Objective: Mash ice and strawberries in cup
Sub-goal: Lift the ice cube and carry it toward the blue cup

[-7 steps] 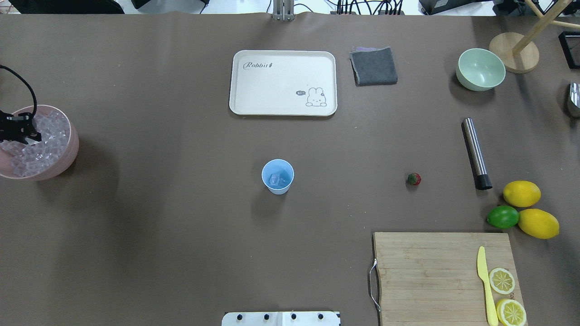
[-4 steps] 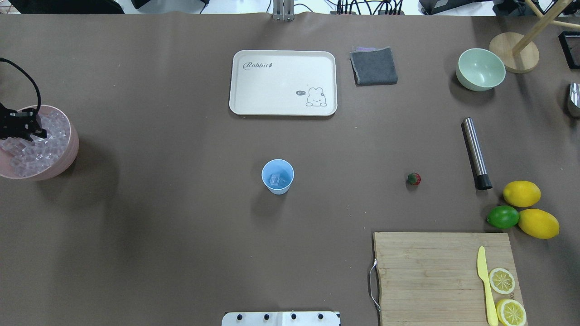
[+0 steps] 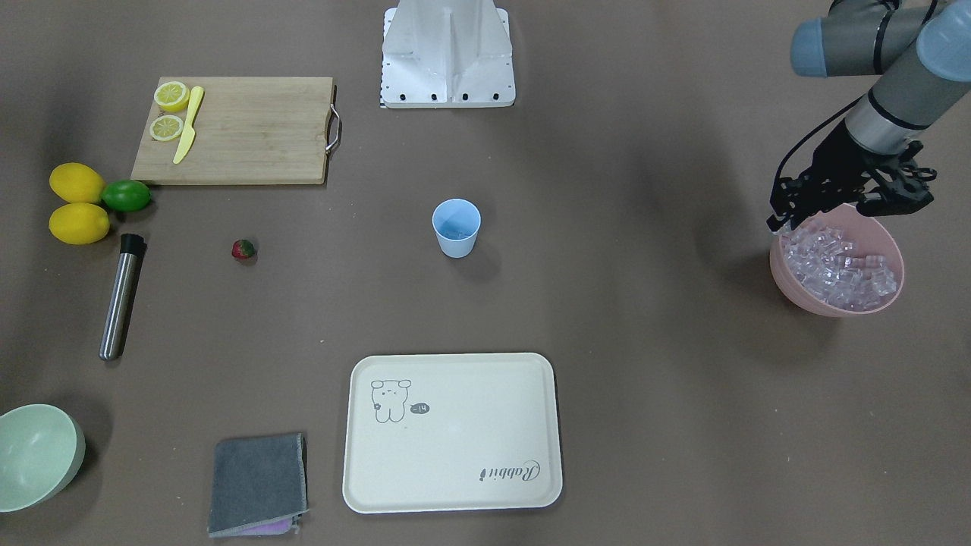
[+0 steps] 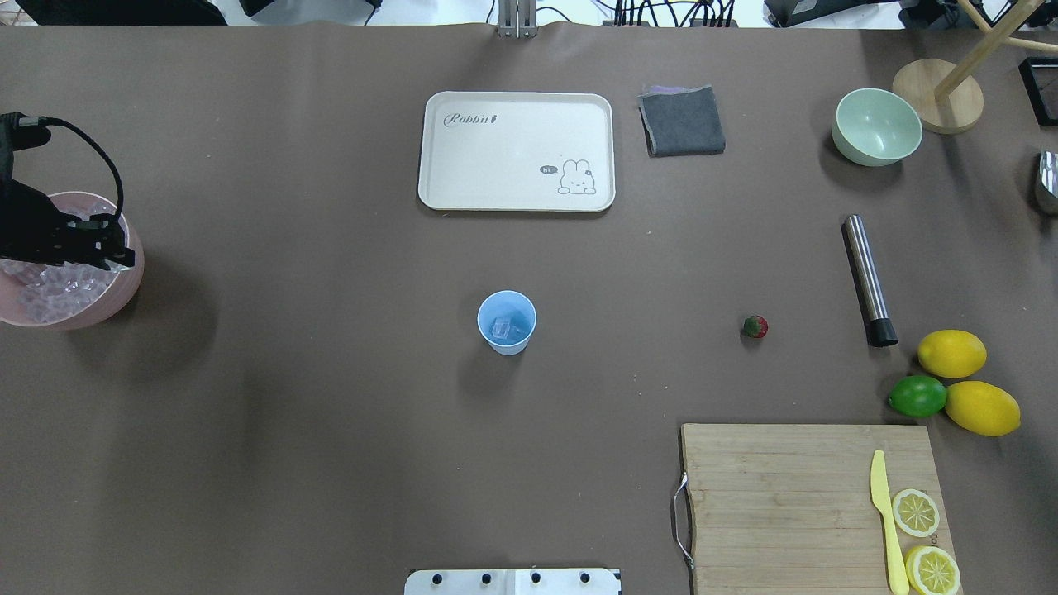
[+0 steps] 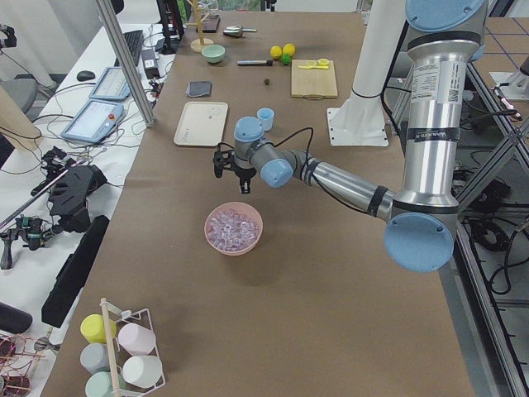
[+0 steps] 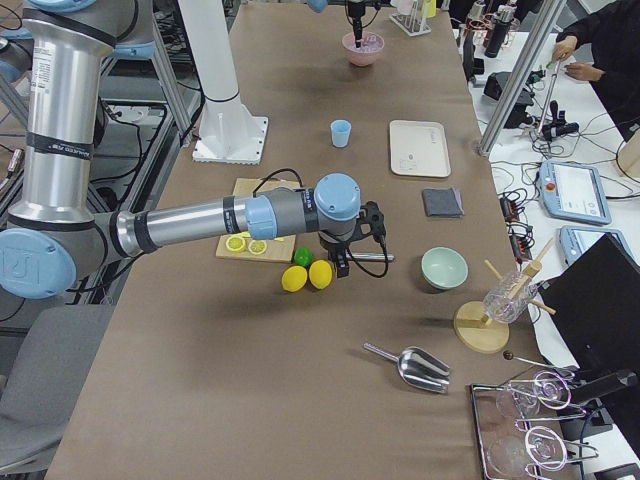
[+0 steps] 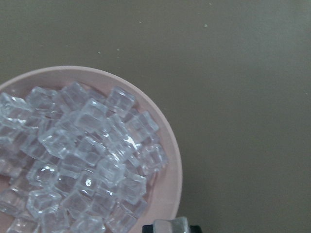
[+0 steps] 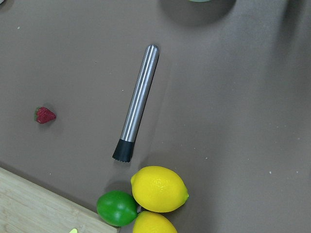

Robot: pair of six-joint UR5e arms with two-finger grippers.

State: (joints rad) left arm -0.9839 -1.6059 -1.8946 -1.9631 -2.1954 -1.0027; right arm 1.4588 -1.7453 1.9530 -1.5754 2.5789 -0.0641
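The light blue cup point(image 4: 507, 322) stands mid-table with one ice cube point(image 4: 502, 329) in it; it also shows in the front view point(image 3: 456, 227). More ice point(image 4: 50, 289) fills the pink bowl point(image 4: 132, 277) at the left edge. My left gripper point(image 4: 116, 253) hovers over that bowl's right rim. The left wrist view shows it point(image 7: 171, 227) shut on a clear ice cube. The strawberry point(image 4: 755, 327) lies alone on the table to the cup's right, also in the right wrist view point(image 8: 45, 115). My right gripper point(image 6: 342, 268) hangs above the lemons; it is open.
A steel muddler point(image 4: 868, 279) lies right of the strawberry. Two lemons point(image 4: 952, 353) and a lime point(image 4: 917, 396) sit beyond it, with a cutting board point(image 4: 785, 496) holding a knife and lemon slices. A white tray point(image 4: 517, 151), grey cloth point(image 4: 682, 121) and pale green bowl point(image 4: 876, 126) lie at the back.
My left gripper has risen out of the ice and moved right to the pink bowl's right rim, with a cube in it. Nothing else moved.
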